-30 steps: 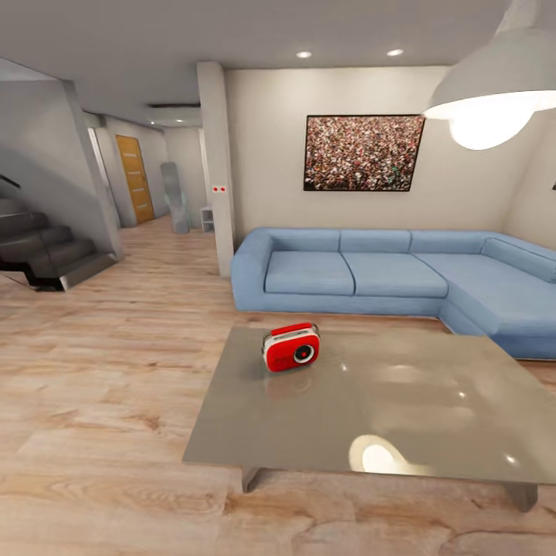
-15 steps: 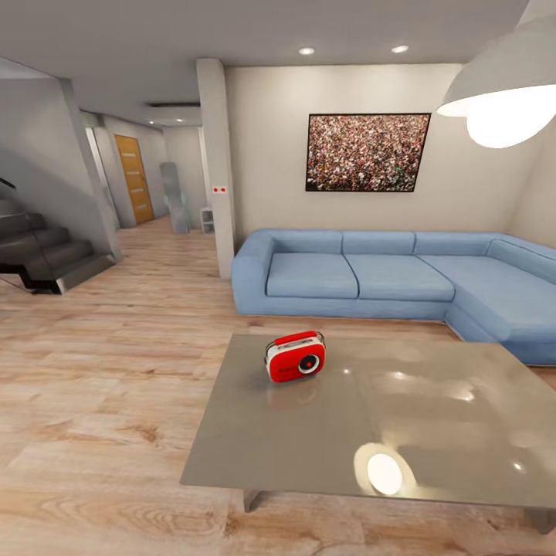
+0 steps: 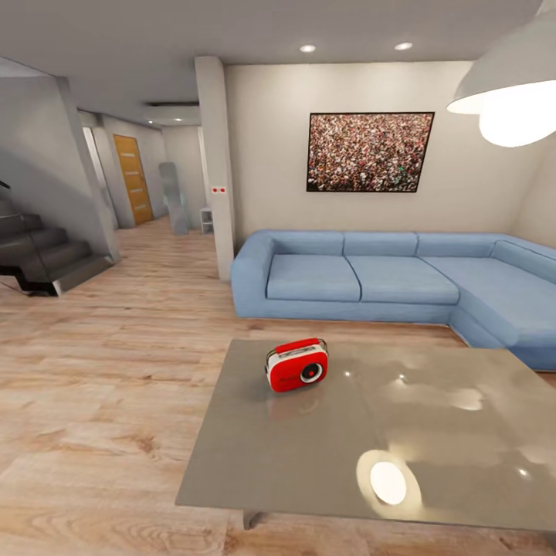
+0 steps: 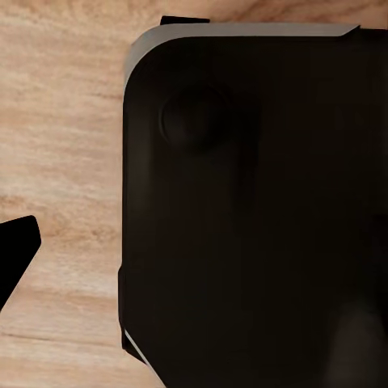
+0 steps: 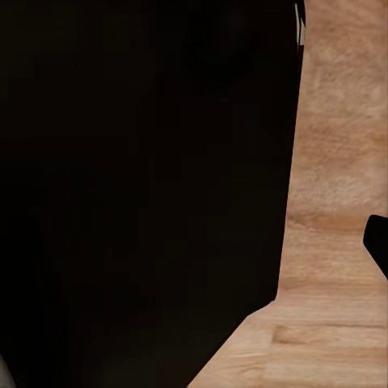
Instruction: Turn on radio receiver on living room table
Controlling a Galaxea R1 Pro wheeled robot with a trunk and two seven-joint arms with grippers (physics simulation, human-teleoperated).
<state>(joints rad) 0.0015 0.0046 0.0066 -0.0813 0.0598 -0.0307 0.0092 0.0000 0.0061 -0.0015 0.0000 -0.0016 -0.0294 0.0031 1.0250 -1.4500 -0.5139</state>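
Note:
The radio receiver (image 3: 297, 365), a small red box with a white band and a round black dial, stands upright on the far-left part of the table (image 3: 324, 455). The table is low, with a glossy grey-brown top, and lies straight ahead in the head view. In the left wrist view a black wedge (image 4: 16, 255) at the picture's edge may be a fingertip, beside a dark part of the robot's body (image 4: 259, 210). A similar dark tip (image 5: 378, 246) sits at the edge of the right wrist view. Both wrist views look down on the wood floor.
A blue sectional sofa (image 3: 386, 278) runs behind the table and wraps round its right side. A crowd picture (image 3: 369, 152) hangs above it. A hanging lamp (image 3: 513, 85) is at upper right, its glow reflected on the tabletop (image 3: 388, 482). A pillar (image 3: 216, 162) and stairs (image 3: 42, 255) stand left.
The whole head view has shifted: the camera has come closer to the table, so the radio and table sit lower and larger. The radio itself has not moved on the table.

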